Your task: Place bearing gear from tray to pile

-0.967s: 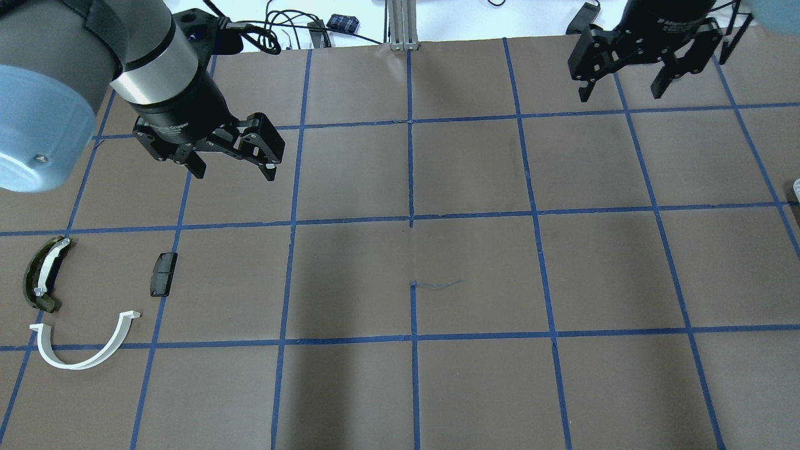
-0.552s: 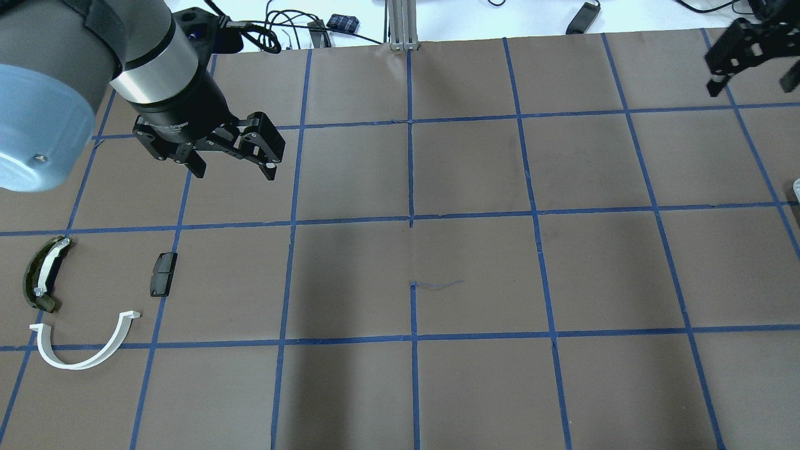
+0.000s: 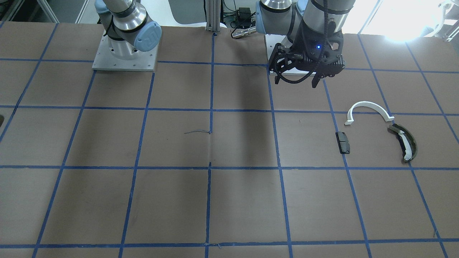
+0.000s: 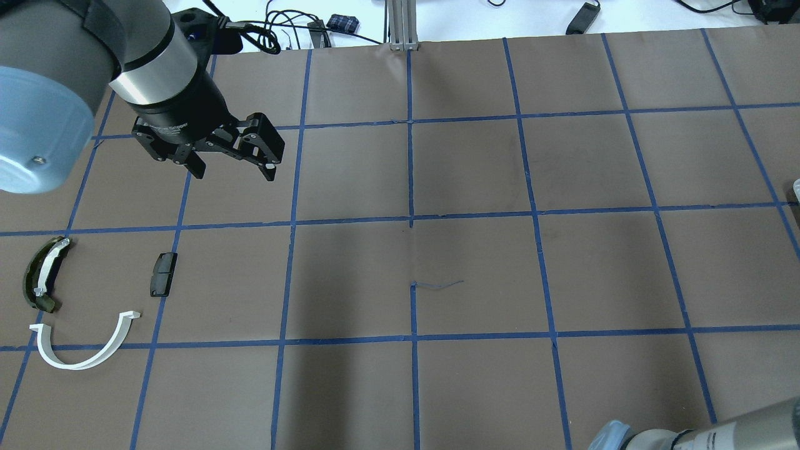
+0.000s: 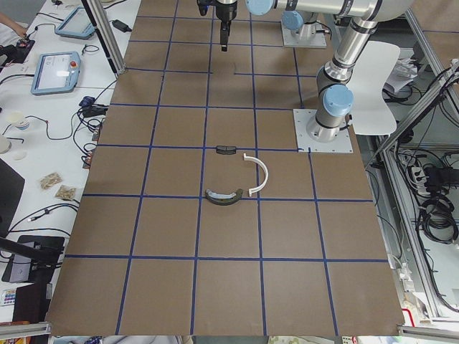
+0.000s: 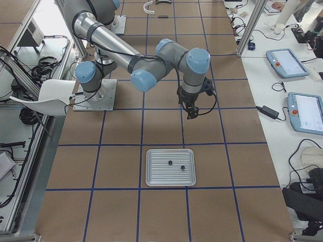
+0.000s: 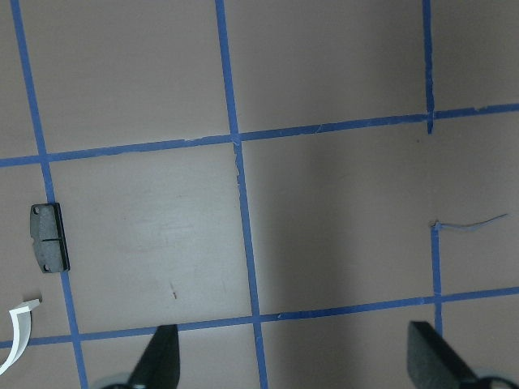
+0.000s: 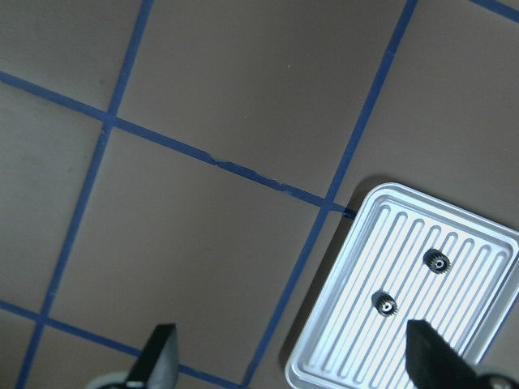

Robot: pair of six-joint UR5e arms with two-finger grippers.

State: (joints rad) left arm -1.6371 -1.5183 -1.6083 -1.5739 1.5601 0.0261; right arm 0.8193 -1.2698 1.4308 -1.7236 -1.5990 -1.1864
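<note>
Open mat [image 4: 475,269] between tray [image 6: 159,176] and pile [image 4: 163,274] — 2 gears [image 8: 383,304] in tray.

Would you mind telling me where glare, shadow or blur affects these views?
Exterior front-facing: glare washes out the table at the view's upper right, and a soft shadow band runs down its middle. Overhead exterior: similar broad, soft shadows. Left wrist-mounted: the left end effector is out of focus, the table sharp. Right wrist-mounted: the right end effector is blurred, and the tray gleams bright.

Table [image 4: 475,269] wearing brown, blue tape grid; tray [image 8: 474,332] looking ribbed silver, gears [image 8: 384,304] black; arc [image 4: 81,362] showing white, curved piece [image 4: 29,275] olive, block [image 4: 163,274] black.
</note>
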